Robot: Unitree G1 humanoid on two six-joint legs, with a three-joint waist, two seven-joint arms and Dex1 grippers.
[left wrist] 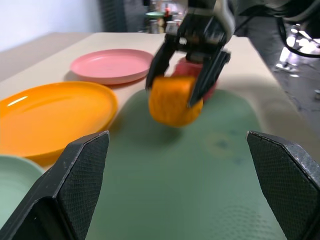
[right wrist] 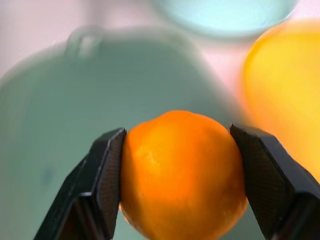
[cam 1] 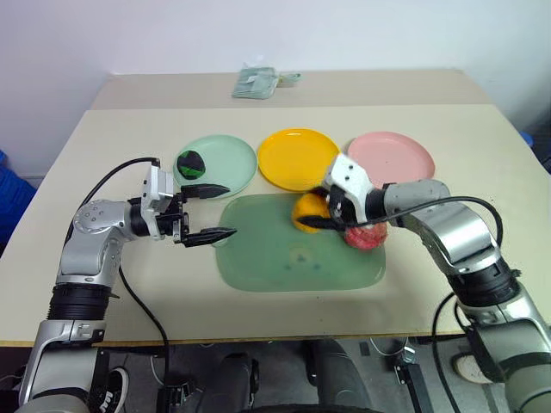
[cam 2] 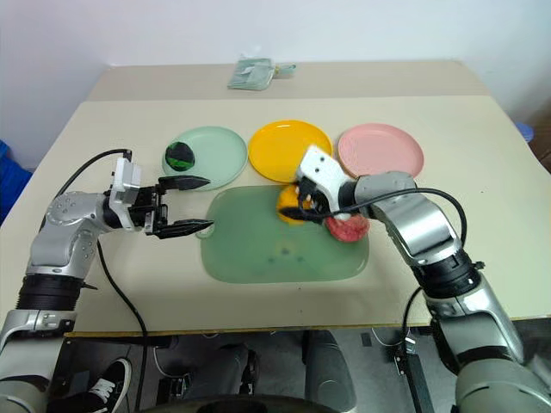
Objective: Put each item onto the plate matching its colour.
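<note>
Nearest the robot, the green mat (cam 1: 293,249) lies on the tabletop (cam 1: 103,138). The left gripper (cam 1: 207,211) hovers over the mat's left edge with its jaws wide apart and empty. Above the far right part of the mat, the right gripper (cam 1: 325,211) has its jaws clamped on the orange chunk (cam 1: 307,212), one finger on each side, as the right wrist view shows plainly. The red ball (cam 1: 366,236) sits on the mat just beside the chunk, partly under the right arm.

Beyond the mat stand the three plates: the green plate (cam 1: 228,163) already carries the dark green ball (cam 1: 190,162), while the yellow plate (cam 1: 297,159) and the pink plate (cam 1: 392,157) are bare.

So the yellow item appears to be the step in hand. The next move calls for carrying the chunk the short way onward to the yellow plate, then letting go. The red ball remains for the pink plate.
</note>
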